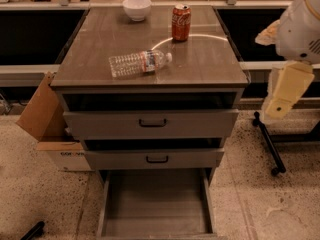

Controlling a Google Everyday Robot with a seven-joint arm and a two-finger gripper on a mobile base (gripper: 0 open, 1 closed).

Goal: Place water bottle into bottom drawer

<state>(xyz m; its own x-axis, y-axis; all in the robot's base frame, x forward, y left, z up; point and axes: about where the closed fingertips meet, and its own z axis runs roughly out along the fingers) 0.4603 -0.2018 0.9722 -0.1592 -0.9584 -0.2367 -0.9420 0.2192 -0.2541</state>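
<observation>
The water bottle lies on its side on the grey cabinet top, white cap pointing right, in front of the red soda can. The bottom drawer is pulled out at floor level, and its flat floor is bare. My gripper hangs at the right edge of the view beside the cabinet, below the white arm. It is higher than the cabinet top, well right of the bottle, and holds nothing that I can see.
A red soda can and a white bowl stand at the back of the cabinet top. The two upper drawers are slightly open. A cardboard box sits left of the cabinet. A black stand leg is on the right.
</observation>
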